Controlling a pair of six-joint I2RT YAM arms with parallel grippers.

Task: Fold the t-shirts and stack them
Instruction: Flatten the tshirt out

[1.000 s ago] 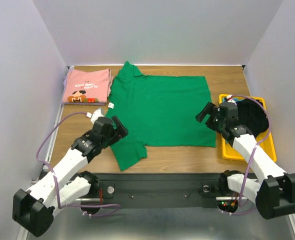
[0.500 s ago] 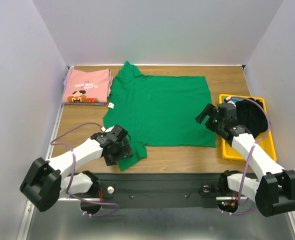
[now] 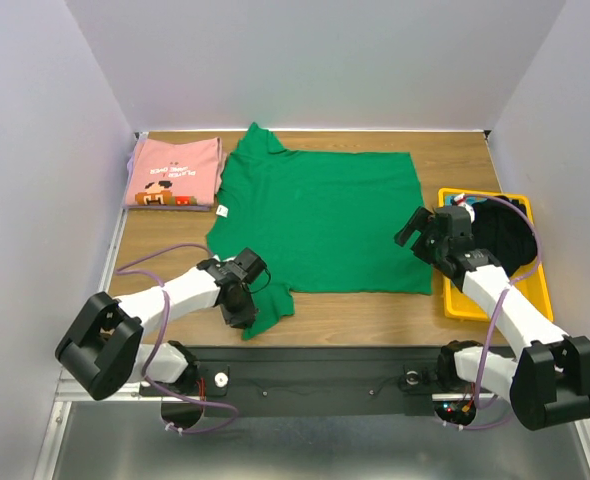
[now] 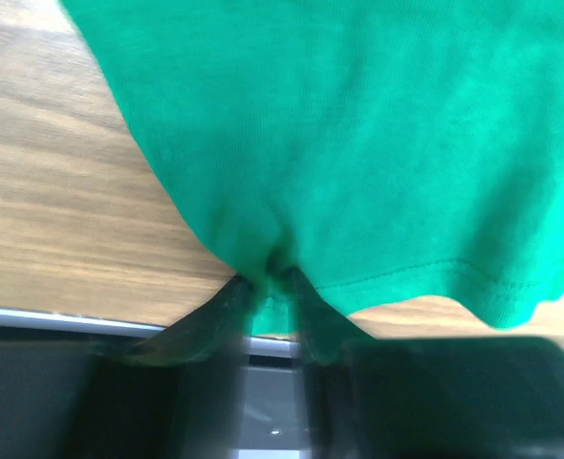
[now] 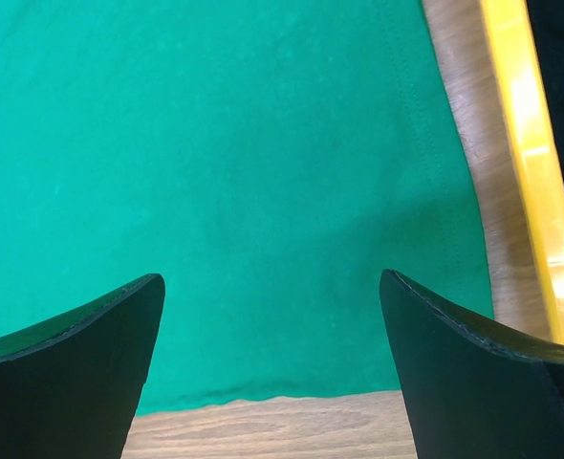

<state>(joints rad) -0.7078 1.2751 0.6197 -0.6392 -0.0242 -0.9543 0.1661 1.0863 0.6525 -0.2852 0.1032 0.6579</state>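
The green t-shirt [image 3: 320, 215] lies spread flat across the middle of the table, neck to the left. My left gripper [image 3: 243, 308] is at the shirt's near sleeve by the front edge. In the left wrist view the left gripper [image 4: 274, 273] is shut on a pinch of the green t-shirt [image 4: 358, 143] at the sleeve's edge. My right gripper [image 3: 412, 228] hovers open over the shirt's right hem. The right wrist view shows the right gripper [image 5: 271, 277] spread wide above the green t-shirt [image 5: 215, 143], holding nothing. The pink t-shirt [image 3: 173, 172] lies folded at the back left.
A yellow tray [image 3: 455, 305] with dark cloth [image 3: 505, 235] in it stands at the right, just beyond the right gripper; the yellow tray's rim [image 5: 521, 143] shows in the right wrist view. Grey walls close in the table. A black rail runs along the front edge.
My left arm swung down from the shirt's left side to the near sleeve, and its gripper closed on the sleeve's edge. The right gripper barely moved and stayed open.
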